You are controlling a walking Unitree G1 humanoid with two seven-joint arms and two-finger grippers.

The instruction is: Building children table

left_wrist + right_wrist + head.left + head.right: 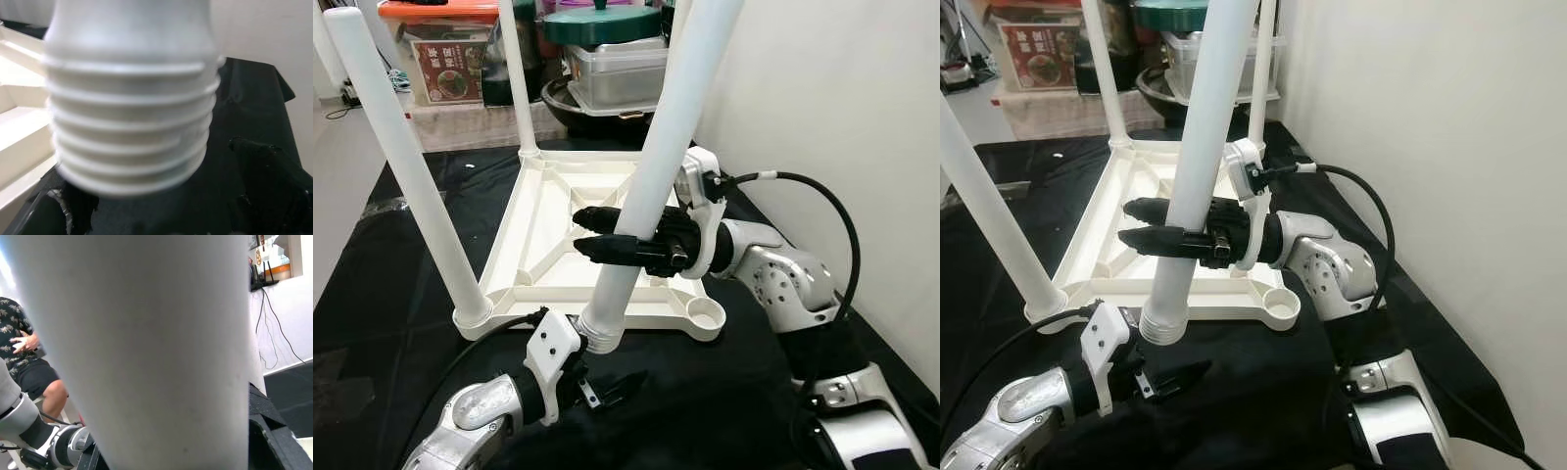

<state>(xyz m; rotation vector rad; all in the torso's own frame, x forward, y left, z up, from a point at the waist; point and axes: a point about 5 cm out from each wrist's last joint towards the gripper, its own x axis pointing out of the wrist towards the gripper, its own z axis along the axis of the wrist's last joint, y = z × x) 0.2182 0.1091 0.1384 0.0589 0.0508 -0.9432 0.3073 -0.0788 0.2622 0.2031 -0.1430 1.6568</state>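
A white table top (548,211) lies upside down on a black cloth (382,294). Legs stand in its near-left corner (411,166), its far-left corner (519,78) and its far-right corner (1263,59). The near-right socket (705,315) holds nothing. My right gripper (585,231) is shut on a loose white leg (666,127) at mid-length, tilted over the table top. The leg's threaded end (600,333) hangs off the table's front edge, just above my left gripper (612,390). That gripper is open, with its fingers (269,186) spread just below the threads (129,127).
Stacked pots, a steel tray (617,69) and a lidded box (440,49) crowd a raised surface behind the table. A white wall (822,98) runs close along the right. A seated person (24,357) is off beyond my left arm.
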